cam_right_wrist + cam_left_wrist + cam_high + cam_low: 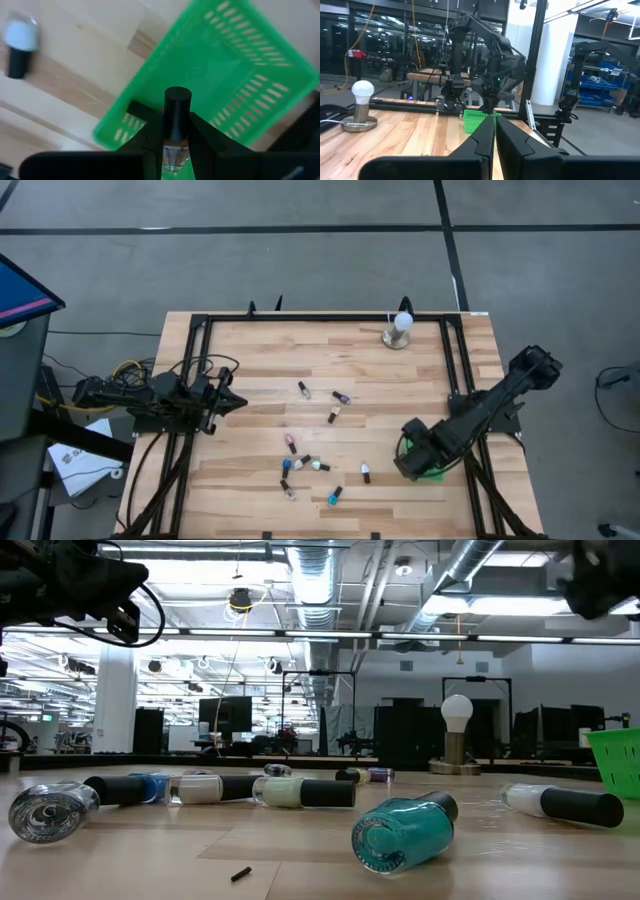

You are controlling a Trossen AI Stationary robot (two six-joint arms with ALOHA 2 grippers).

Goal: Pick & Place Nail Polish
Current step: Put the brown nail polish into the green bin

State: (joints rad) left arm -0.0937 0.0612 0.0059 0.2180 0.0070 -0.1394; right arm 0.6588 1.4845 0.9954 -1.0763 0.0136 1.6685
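Several tiny nail polish bottles lie on their sides on the wooden table, most in a cluster near the front middle (305,465), with a teal one (405,830) nearest the low camera. My right gripper (410,462) is at the table's right, above a small green basket (225,75), shut on a clear bottle with a black cap (177,117). My left gripper (228,402) is shut and empty at the table's left, well clear of the bottles; its fingers (495,137) point across the table toward the basket (475,120). My right gripper pinches the bottle's black cap between its two fingers. The black cap (177,107) points toward the wrist camera, across the fingers. The fingers come from above, pointing down at the basket's rim. The bottle is lifted clear of table and basket.
A white ball on a round metal base (399,330) stands at the far edge, right of the middle. A white bottle with a dark cap (19,42) lies on the wood beside the basket. A black frame (200,330) runs along the table's edges.
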